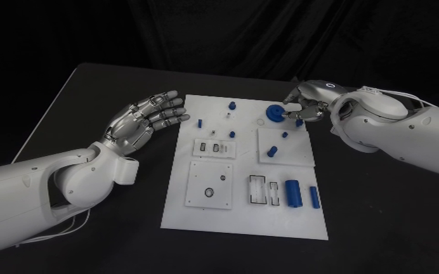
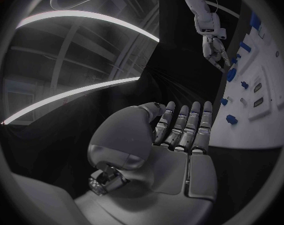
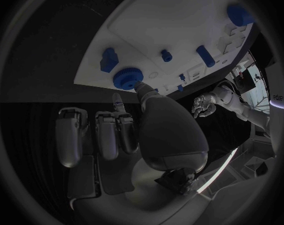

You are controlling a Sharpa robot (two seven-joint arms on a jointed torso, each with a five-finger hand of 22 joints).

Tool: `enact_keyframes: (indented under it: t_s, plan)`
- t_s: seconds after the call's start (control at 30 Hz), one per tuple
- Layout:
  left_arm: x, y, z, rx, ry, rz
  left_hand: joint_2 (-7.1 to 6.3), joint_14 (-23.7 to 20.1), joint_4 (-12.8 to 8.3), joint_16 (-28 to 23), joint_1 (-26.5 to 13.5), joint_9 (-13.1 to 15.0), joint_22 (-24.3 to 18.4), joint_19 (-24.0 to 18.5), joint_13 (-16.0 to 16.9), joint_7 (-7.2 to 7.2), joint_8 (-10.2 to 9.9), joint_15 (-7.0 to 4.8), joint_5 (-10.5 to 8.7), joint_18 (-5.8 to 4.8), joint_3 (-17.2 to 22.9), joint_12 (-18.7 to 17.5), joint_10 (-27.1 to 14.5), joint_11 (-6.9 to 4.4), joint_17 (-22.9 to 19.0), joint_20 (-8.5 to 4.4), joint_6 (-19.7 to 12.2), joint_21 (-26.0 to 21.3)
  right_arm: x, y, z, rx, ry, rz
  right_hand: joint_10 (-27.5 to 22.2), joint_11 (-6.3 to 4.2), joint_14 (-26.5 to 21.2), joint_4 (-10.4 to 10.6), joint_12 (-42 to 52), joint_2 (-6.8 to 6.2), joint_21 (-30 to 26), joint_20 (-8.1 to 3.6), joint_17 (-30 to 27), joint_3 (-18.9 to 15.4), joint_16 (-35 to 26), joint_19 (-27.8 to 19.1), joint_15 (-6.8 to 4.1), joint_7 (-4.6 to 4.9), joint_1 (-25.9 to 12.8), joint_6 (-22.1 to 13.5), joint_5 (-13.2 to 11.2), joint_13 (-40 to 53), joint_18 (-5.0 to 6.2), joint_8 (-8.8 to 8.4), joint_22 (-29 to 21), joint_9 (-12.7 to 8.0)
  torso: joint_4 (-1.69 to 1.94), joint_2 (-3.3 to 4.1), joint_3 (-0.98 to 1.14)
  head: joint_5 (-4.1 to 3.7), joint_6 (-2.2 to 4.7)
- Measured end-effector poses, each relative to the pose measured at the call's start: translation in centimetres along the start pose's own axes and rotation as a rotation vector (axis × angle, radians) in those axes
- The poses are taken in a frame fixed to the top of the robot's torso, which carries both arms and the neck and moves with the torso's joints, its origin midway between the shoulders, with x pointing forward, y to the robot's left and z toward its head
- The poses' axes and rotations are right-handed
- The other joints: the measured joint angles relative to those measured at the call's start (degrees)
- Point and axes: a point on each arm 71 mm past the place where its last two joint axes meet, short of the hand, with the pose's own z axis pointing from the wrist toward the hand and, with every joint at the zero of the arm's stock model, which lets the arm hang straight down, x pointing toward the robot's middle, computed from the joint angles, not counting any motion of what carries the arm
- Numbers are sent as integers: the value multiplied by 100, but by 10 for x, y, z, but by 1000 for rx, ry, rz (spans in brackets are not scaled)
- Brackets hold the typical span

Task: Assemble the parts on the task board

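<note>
Right hand (image 1: pixel 306 106) reaching for gear

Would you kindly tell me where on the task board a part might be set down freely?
The task board lies bare along its near edge, below the square plate and the blue cylinders. The far right corner is crowded: the right hand touches the blue gear.

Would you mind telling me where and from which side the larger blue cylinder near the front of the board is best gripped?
Grip the large blue cylinder across its middle, coming from above. It lies flat on the task board, lengthwise front to back, so fingers should close on its left and right flanks; a slimmer blue cylinder lies close on its right.
</note>
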Motion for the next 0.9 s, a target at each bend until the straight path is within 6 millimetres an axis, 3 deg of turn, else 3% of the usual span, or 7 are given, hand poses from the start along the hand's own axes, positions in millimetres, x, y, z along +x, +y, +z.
enact_keyframes:
  t_s: [0.33,0.5,0.9]
  plan:
    - [0,1,2,0,4,-2,22,0,-17,0,-22,0,0,0,0,0,0,0,0,0,17,22,0,0,0,0,0,0,3,5,8,-2,5,-7,0,0,0,0,0,-3,38,0,0,0,0,0,0,13,-47,64,-118,-1,0,28,-1,13,-1,-3,1,-32,4]
    - [0,1,2,0,5,-3,22,0,-17,0,-22,0,0,0,0,0,0,0,0,0,17,22,0,0,0,0,0,0,6,7,11,0,11,-9,0,0,0,-24,0,-3,38,0,-1,-24,0,0,0,13,-47,64,-288,-1,1,27,-1,13,1,-3,1,-37,9]
    - [-1,2,3,0,8,-3,22,-42,-17,0,-22,0,-4,0,1,0,0,-1,0,0,16,22,0,0,-5,0,0,0,12,10,16,-2,22,-12,-14,13,0,-105,0,-65,38,0,-1,-5,0,0,0,31,15,180,-333,-1,1,27,-2,50,1,-5,1,-42,-8]
